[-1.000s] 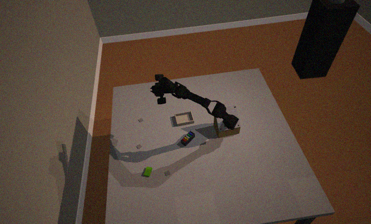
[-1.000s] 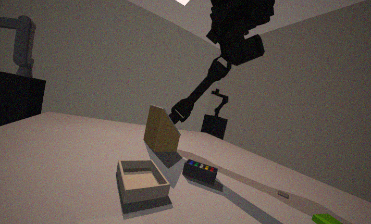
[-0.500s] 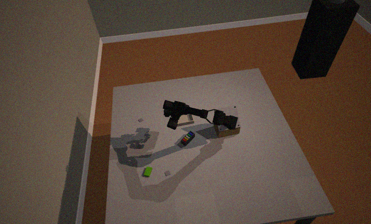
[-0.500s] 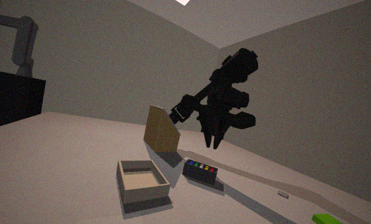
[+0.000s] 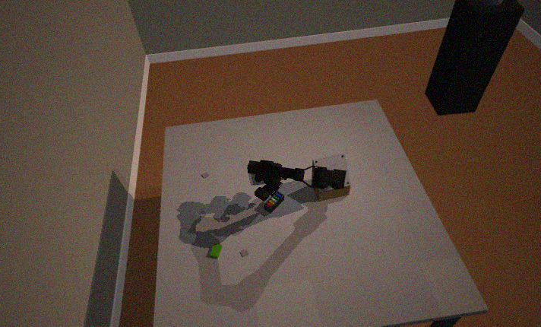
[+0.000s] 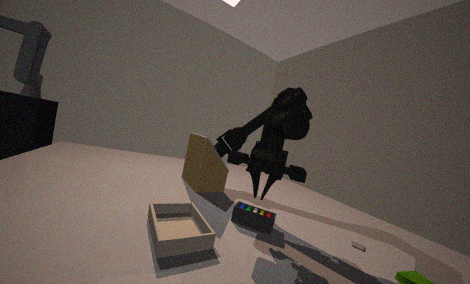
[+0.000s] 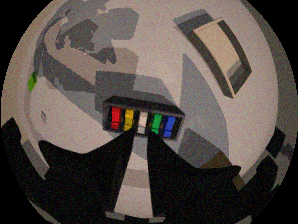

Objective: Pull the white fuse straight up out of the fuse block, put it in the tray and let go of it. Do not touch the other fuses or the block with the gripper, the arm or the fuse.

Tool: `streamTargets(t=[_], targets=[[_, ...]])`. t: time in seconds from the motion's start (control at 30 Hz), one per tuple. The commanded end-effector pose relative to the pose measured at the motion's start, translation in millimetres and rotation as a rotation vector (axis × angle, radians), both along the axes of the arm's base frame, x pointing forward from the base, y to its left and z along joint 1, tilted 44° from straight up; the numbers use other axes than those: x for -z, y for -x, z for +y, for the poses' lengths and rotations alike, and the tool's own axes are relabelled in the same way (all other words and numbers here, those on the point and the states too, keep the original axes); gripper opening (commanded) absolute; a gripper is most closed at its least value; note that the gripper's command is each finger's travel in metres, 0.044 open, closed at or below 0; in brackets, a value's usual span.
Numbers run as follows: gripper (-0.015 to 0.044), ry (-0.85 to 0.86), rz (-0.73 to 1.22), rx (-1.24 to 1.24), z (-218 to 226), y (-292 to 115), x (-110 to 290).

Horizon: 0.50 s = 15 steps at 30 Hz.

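Pale grey table [image 5: 386, 243], orange floor [image 5: 264, 80], grey walls [image 6: 123, 88]
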State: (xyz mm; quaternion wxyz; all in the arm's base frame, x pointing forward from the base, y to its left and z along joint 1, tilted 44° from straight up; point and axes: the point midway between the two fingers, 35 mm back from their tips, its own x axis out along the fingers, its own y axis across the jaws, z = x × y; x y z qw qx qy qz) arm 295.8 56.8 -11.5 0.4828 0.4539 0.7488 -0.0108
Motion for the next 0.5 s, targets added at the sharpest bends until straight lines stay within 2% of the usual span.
streamTargets(t=[0.0, 0.47], targets=[[0.0064, -0.004, 0.003, 0.003, 3.1, 1.5, 0.0], [0.0064, -0.004, 0.004, 0.003, 12.9, 4.6, 9.4]])
